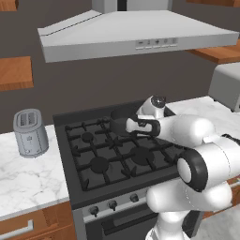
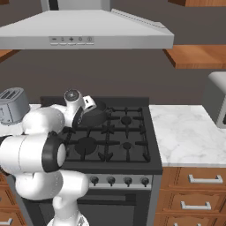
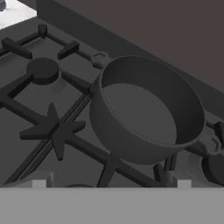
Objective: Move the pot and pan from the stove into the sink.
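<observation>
The pot (image 3: 146, 109) stands upright on the grates of the stove (image 1: 101, 157), over a rear burner in the middle of the back row, close to the stove's back edge and the dark wall behind it; its inside is bare, and small loop handles (image 3: 99, 58) stick out at opposite sides of the rim; the grate bars around it on the front and left sides carry nothing, so there is open room on those sides; the gripper (image 3: 111, 183) hangs just in front of the pot and above the grate, touching nothing, with its fingers spread wide apart; from the left base view the hand sits over the back half of the stove, with the pot partly hidden behind it; a range hood (image 2: 84, 31) overhangs the stove well above the arm; a grey toaster (image 1: 29, 132) stands on the marble counter (image 1: 28, 178) left of the stove, well apart from the pot.
</observation>
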Controlling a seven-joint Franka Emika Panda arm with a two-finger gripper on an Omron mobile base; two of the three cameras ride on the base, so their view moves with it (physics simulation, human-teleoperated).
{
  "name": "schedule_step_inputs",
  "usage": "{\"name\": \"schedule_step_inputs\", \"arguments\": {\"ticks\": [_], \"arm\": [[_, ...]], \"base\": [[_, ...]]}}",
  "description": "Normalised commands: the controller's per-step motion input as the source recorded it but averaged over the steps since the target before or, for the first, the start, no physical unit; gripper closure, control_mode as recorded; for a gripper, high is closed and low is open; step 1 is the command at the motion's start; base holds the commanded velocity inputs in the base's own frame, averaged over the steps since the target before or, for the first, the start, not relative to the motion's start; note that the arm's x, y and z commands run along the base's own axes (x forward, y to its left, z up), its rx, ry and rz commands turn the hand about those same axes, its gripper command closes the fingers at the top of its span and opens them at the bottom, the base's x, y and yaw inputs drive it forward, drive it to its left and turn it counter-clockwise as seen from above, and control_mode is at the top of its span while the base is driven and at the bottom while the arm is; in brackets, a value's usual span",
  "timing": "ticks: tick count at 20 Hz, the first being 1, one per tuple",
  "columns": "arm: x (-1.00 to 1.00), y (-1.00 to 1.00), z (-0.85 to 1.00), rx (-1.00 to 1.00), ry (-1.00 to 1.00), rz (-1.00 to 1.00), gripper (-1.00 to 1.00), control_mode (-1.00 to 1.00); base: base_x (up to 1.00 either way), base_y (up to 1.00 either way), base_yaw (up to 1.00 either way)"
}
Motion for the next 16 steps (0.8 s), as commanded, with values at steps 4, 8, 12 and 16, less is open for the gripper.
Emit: {"name": "schedule_step_inputs", "arguments": {"ticks": [4,8,12,16], "arm": [[0.33,0.01,-0.18,-0.02,0.01,0.0,-1.0,-1.0],[0.22,0.03,-0.14,-0.02,0.0,0.0,-1.0,-1.0],[0.0,0.0,0.0,0.0,0.0,0.0,-1.0,-1.0],[0.07,0.0,-0.02,0.0,0.0,0.0,-1.0,-1.0]], "base": [[0.0,0.0,0.0],[0.0,0.0,0.0],[0.0,0.0,0.0],[0.0,0.0,0.0]]}}
